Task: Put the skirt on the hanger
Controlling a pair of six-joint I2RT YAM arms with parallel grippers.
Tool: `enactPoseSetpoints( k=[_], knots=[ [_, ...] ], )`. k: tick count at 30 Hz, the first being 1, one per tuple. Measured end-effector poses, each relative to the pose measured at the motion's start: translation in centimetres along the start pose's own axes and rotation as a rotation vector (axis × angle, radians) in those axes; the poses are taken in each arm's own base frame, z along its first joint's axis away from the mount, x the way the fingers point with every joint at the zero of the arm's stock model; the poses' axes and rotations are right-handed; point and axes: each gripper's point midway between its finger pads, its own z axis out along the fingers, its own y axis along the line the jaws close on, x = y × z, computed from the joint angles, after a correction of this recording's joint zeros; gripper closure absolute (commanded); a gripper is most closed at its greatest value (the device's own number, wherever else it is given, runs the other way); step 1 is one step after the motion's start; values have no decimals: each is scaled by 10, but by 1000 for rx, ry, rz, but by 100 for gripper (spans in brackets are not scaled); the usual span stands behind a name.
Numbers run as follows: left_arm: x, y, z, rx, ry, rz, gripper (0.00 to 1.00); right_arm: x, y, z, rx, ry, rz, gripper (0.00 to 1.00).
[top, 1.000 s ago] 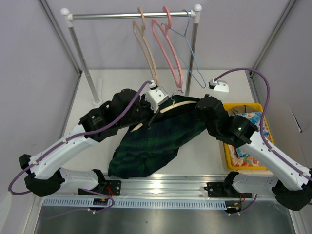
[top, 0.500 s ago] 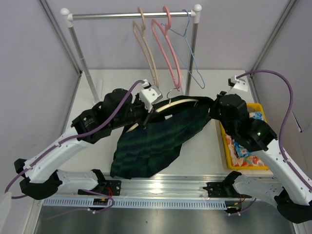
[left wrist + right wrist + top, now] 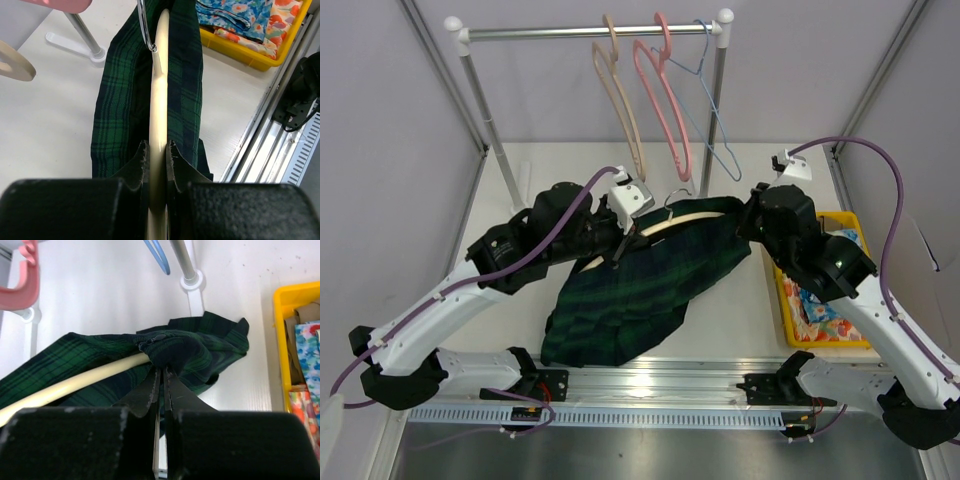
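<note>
The cream-yellow hanger (image 3: 672, 221) is held above the table, and the dark green and navy plaid skirt (image 3: 630, 300) is draped over it, hanging down to the table front. My left gripper (image 3: 617, 243) is shut on the hanger's left end; in the left wrist view the hanger (image 3: 159, 100) runs straight out between the fingers (image 3: 141, 160), with skirt (image 3: 117, 100) on both sides. My right gripper (image 3: 745, 222) is shut on the skirt's bunched edge (image 3: 200, 350) at the hanger's right end (image 3: 75, 385). The gripper (image 3: 161, 372) pinches dark fabric.
A clothes rack (image 3: 590, 32) at the back carries a tan hanger (image 3: 620, 100), a pink hanger (image 3: 665, 100) and a blue wire hanger (image 3: 715, 120). A yellow bin (image 3: 790, 305) with floral cloth (image 3: 830, 300) sits at the right. The rack's foot (image 3: 192, 282) stands near the skirt.
The right gripper swung right and back with the skirt's edge, then eased left. The left gripper shifted slightly left with the hanger. The skirt now hangs more stretched along the hanger.
</note>
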Motion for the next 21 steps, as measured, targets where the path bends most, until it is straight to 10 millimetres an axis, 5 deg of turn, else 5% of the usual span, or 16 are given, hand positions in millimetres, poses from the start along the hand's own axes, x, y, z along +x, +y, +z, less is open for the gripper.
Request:
enactPoseSetpoints(
  k=[10,21],
  knots=[
    [-3,6,-3,-15,-25,-11,100,-1,21,0,-101,7,25,83],
    [19,20,-10,-63,-8,-68,100,5,31,5,-153,14,35,46]
  ],
)
